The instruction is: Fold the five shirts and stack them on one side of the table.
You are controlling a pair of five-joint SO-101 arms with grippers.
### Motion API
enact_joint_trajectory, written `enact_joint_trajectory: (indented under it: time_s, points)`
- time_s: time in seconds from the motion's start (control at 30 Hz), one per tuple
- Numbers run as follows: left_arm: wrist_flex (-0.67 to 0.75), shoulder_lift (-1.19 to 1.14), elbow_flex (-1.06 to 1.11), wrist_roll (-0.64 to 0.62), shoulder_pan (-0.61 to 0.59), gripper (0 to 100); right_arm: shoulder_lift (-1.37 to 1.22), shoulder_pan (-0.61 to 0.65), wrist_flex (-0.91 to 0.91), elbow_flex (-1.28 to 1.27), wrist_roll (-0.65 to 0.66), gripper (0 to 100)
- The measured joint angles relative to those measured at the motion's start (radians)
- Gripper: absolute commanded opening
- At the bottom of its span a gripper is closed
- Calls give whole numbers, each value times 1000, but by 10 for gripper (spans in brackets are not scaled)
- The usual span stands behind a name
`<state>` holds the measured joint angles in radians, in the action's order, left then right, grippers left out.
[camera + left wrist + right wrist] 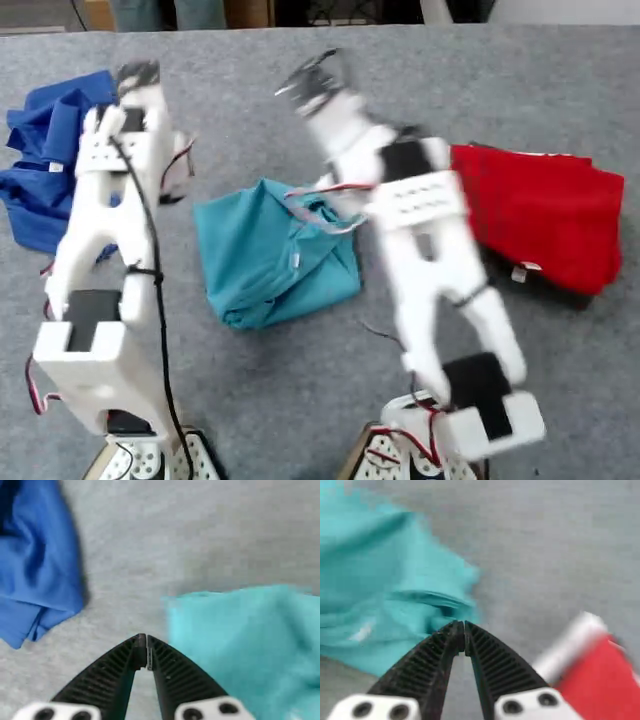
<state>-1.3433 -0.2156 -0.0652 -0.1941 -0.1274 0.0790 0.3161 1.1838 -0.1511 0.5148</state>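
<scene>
Lying mid-way across surface [430,80]: teal shirt [275,255], loosely bundled, needing tidier folding. Sitting folded by right edge: red shirt [540,215], atop dark cloth [500,268]. Awaiting folding at left edge: blue heap [45,160], crumpled. Hanging clenched, gripping nothing: left jaws, right jaws. Stacking seemingly only beginning.

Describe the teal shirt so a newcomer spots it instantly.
On the grey table, the teal shirt lies rumpled between the left arm and the right arm. It alone is teal; a blue shirt and a red shirt lie out at the sides.
</scene>
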Motion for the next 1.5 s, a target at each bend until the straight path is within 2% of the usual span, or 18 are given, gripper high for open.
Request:
enact_joint_trajectory:
  time_s: [0.17, 0.3, 0.53, 0.8, 1.03, 1.13, 1.27, 1.4, 1.5]
  points:
    - [311, -3, 319, 8, -58, 29, -175, 114, -81, -3, -31, 15]
    - [396, -5, 376, 12, -92, 29, -305, 143, -87, 6, -34, 15]
    - [411, -9, 377, 12, -118, 29, -387, 140, 20, 35, -35, 15]
    - [417, -9, 377, 12, -118, 29, -387, 80, 311, 38, -34, 14]
    - [417, -9, 377, 12, -118, 29, -385, -61, 450, 69, 97, 15]
    - [417, -9, 377, 12, -118, 29, -333, -21, 509, 195, 106, 15]
    - [417, -9, 377, 12, -118, 29, -307, 95, 511, 381, 106, 15]
    - [417, -9, 377, 15, -118, 29, -402, 164, 420, 459, 106, 15]
    - [417, -9, 377, 15, -118, 29, -531, 167, 368, 505, 106, 15]
